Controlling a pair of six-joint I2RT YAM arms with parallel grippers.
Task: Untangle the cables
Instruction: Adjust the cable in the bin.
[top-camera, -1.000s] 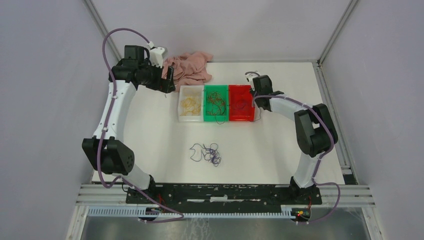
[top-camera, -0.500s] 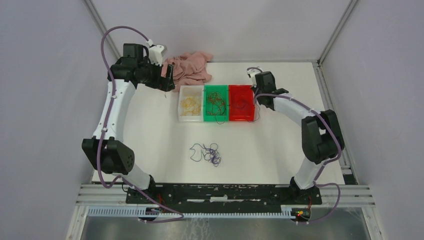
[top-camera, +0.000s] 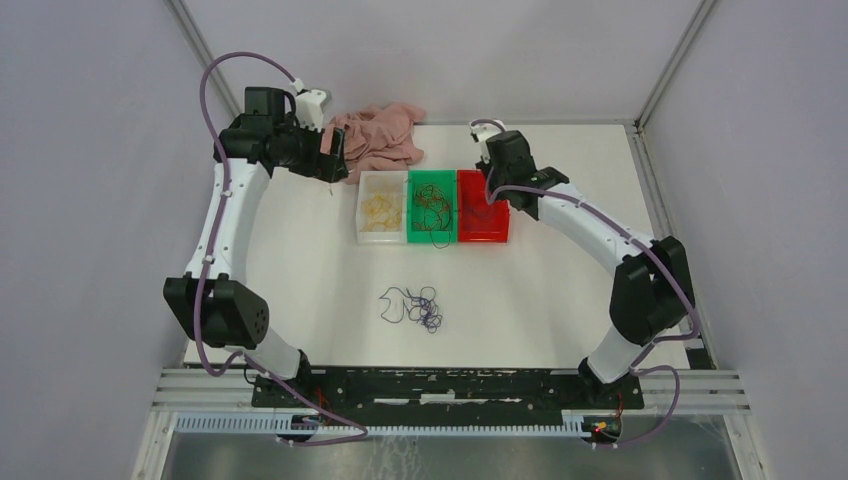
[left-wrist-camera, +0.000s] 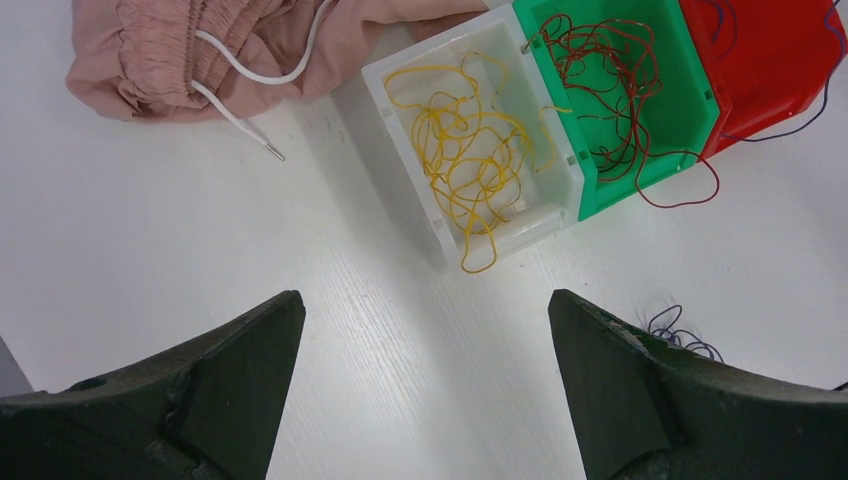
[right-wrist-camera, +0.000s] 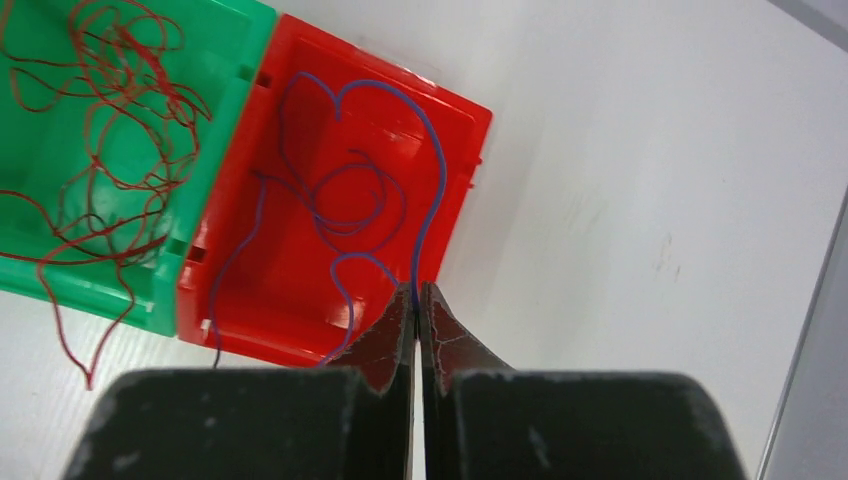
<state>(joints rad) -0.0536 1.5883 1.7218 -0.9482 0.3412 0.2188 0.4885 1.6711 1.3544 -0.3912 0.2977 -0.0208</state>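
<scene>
A small purple cable tangle (top-camera: 415, 306) lies on the table in front of three bins. Yellow cables (left-wrist-camera: 465, 150) fill the white bin (top-camera: 381, 236), red-brown cables (left-wrist-camera: 610, 90) the green bin (top-camera: 416, 180), purple cables (right-wrist-camera: 345, 195) the red bin (top-camera: 491, 234). My right gripper (right-wrist-camera: 417, 290) is shut on a purple cable (right-wrist-camera: 432, 180) that loops down into the red bin; in the top view it (top-camera: 492, 180) hangs over that bin's far right edge. My left gripper (left-wrist-camera: 425, 320) is open and empty, high above bare table left of the white bin, and shows in the top view (top-camera: 340, 160).
A crumpled pink garment (top-camera: 380, 135) with a white drawstring (left-wrist-camera: 240, 70) lies at the back, just behind the white bin and beside my left gripper. A red-brown strand (left-wrist-camera: 690, 190) hangs over the green bin's front edge onto the table.
My right gripper has swung left from beside the red bin's right side to over the bin. The left arm has barely moved. The purple tangle on the table is unchanged.
</scene>
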